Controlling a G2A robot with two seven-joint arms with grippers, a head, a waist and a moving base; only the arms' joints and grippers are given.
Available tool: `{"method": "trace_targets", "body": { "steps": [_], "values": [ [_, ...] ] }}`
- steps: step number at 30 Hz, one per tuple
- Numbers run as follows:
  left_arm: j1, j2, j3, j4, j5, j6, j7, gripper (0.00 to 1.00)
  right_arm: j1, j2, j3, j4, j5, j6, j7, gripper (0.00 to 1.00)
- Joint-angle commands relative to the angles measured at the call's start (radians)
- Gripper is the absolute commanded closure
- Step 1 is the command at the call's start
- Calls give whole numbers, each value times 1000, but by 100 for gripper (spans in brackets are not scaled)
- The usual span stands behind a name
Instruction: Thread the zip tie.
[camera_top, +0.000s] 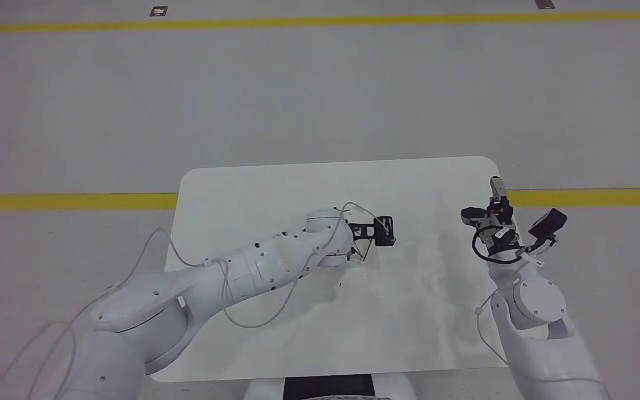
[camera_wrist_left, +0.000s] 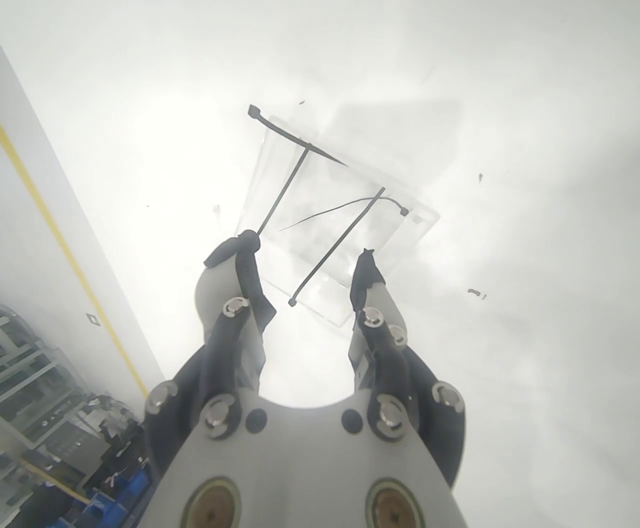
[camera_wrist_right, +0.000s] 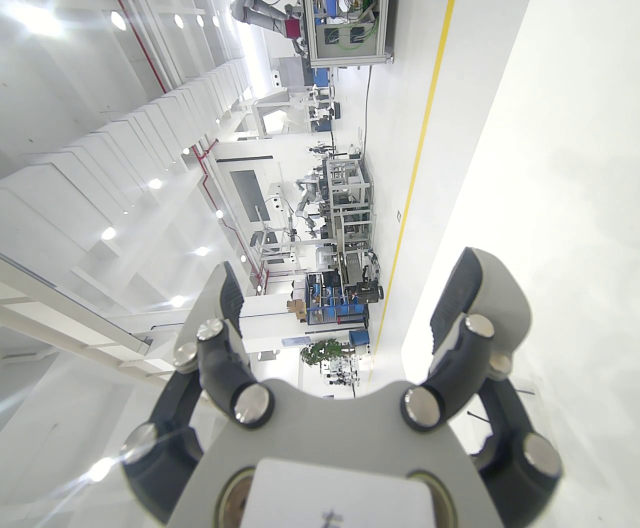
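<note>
- Here, the left gripper (camera_wrist_left: 307, 247), jaws spread, hangs above thin black zip ties (camera_wrist_left: 340, 242) on a clear square tray (camera_wrist_left: 425, 220).
- The right gripper (camera_wrist_right: 347, 265) holds its jaws spread too.

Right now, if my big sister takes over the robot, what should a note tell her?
Left gripper: open, empty, over the clear tray on the table.
Right gripper: open, empty, by the table's right edge, pointing out at the room.
Zip ties: several black ones lie loose on the tray, none looped.
Done: nothing threaded yet.
Left to do: grasp one, push its tail through its head.
</note>
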Motion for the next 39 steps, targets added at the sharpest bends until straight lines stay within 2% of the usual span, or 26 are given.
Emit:
{"method": "trace_targets", "body": {
  "steps": [1, 6, 12, 19, 31, 39],
  "values": [
    [1, -2, 0, 1, 3, 0, -2, 60, 0, 0, 0, 0, 0, 0, 0, 0],
    [5, -8, 0, 5, 12, 0, -10, 64, 0, 0, 0, 0, 0, 0, 0, 0],
    [8, -19, 0, 8, 21, 0, -39, 60, 0, 0, 0, 0, 0, 0, 0, 0],
    [12, -24, 0, 8, 31, 0, -1, 58, 0, 0, 0, 0, 0, 0, 0, 0],
    [29, -31, 0, 15, 58, 0, 10, 59, 0, 0, 0, 0, 0, 0, 0, 0],
    [33, -40, 0, 29, 65, 0, 18, 63, 0, 0, 0, 0, 0, 0, 0, 0]
  ]
}}
